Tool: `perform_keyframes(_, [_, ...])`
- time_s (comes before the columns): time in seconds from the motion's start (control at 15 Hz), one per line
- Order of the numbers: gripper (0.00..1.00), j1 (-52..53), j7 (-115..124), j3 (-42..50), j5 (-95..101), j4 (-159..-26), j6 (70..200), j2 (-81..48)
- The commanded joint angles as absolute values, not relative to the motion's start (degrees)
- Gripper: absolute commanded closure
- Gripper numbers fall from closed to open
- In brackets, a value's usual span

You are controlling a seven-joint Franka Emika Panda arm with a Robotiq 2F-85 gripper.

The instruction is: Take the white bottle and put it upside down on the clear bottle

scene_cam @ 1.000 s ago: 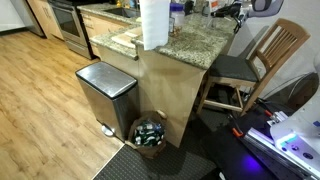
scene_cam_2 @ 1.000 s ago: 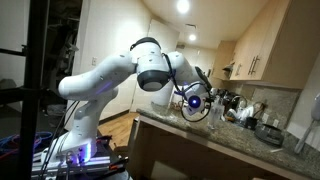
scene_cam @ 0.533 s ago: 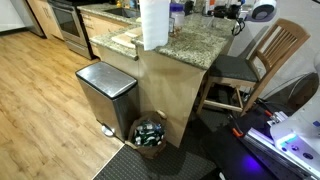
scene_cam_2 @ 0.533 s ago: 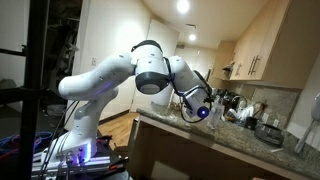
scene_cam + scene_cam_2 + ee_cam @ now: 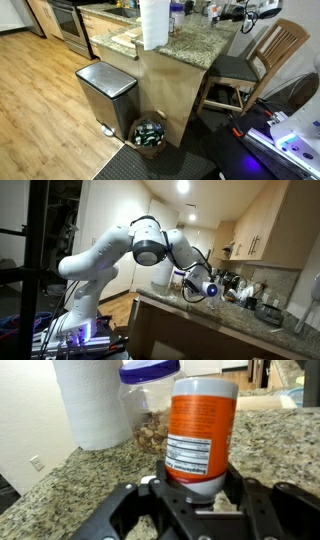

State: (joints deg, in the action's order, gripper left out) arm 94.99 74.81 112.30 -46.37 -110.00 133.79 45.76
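In the wrist view my gripper [image 5: 197,488] is shut on the white bottle [image 5: 200,430], which has an orange label and stands between the fingers above the granite counter [image 5: 70,490]. Just behind it, to the left, stands the clear bottle [image 5: 148,420], with a blue lid and nuts inside. The two look close, but I cannot tell whether they touch. In both exterior views the gripper [image 5: 245,12] [image 5: 208,288] is over the counter, and the bottles are too small to make out.
A paper towel roll [image 5: 90,400] [image 5: 153,22] stands on the counter left of the clear bottle. Several small items crowd the counter's far end [image 5: 245,292]. A steel trash can [image 5: 105,90], a basket [image 5: 150,132] and a wooden chair [image 5: 270,55] stand beside the counter.
The arm has reached further along the counter. The gripper has barely moved sideways in both exterior views and is a little lower over the countertop.
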Motion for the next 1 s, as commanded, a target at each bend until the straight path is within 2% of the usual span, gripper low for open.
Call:
perform_keyframes(0.0, [0.75,94.5,86.6,113.6,-42.5,-111.4,135.1,39.8])
perform_keyframes(0.47, [0.75,94.7,92.2,110.7,-44.1,-114.7,161.4,37.9])
perform_keyframes(0.93, [0.75,98.6,108.3,117.0,-38.7,-119.7,167.2,27.4])
